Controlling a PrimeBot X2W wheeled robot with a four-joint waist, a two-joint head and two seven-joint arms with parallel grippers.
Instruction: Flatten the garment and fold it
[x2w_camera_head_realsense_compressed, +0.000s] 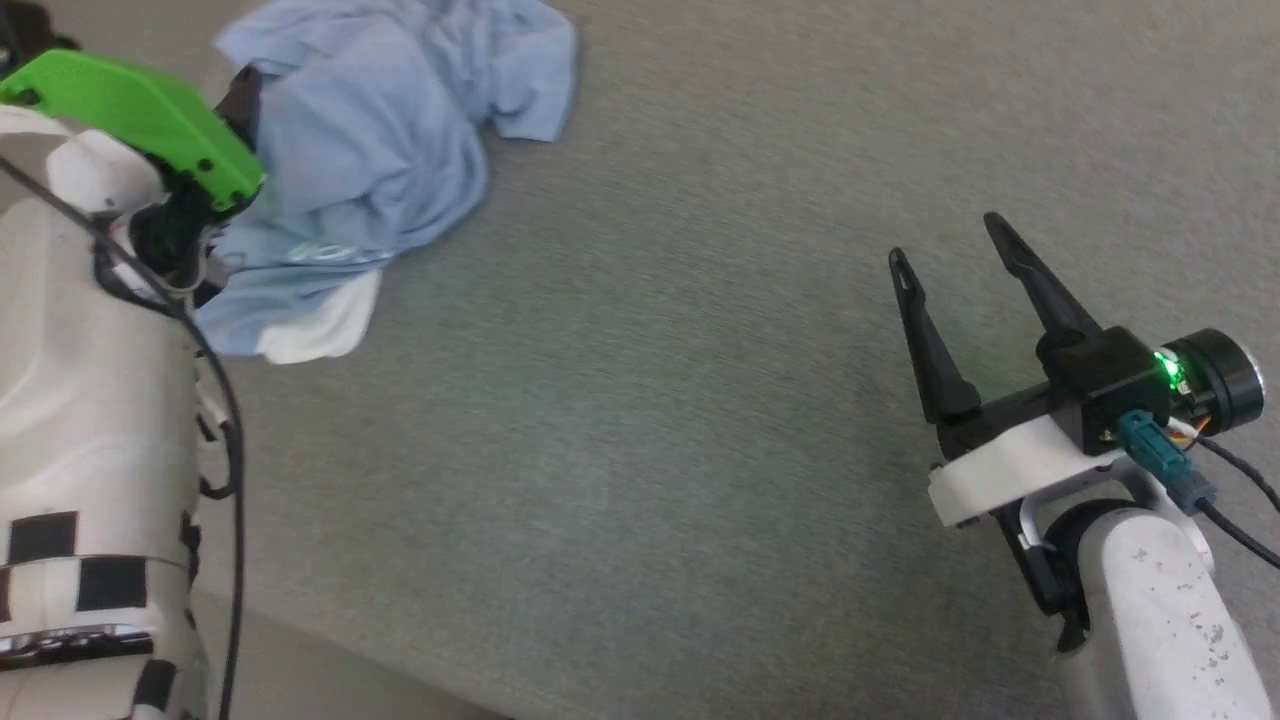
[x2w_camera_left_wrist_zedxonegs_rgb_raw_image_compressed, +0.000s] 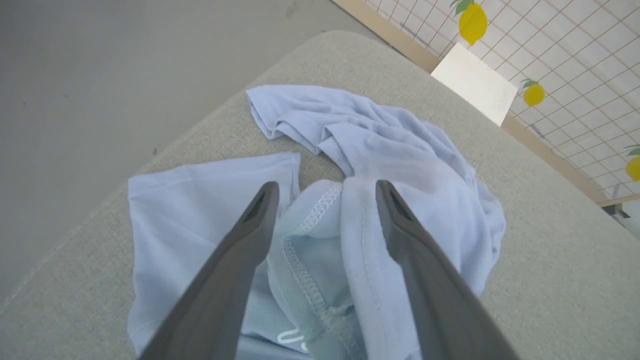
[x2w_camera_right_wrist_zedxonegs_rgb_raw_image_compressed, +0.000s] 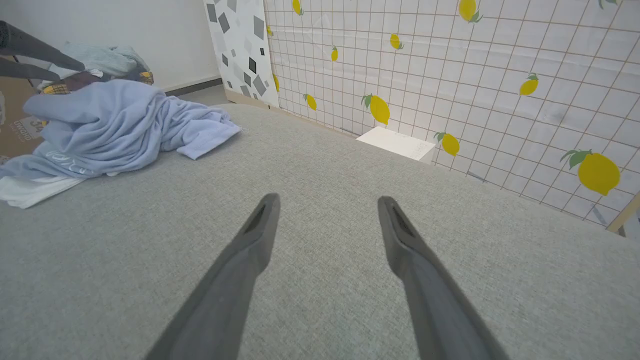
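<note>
A crumpled blue garment (x2w_camera_head_realsense_compressed: 380, 130) lies heaped at the far left of a grey cushion (x2w_camera_head_realsense_compressed: 650, 420). The left gripper (x2w_camera_left_wrist_zedxonegs_rgb_raw_image_compressed: 326, 186) hangs spread-fingered over it; the right gripper (x2w_camera_head_realsense_compressed: 946, 240), also released, hovers well apart.

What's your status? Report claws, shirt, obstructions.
Left claw open, straddling a fold of the shirt. Right claw open over bare cushion, apart from shirt. Shirt crumpled, not flattened. Nothing seen in the way.
</note>
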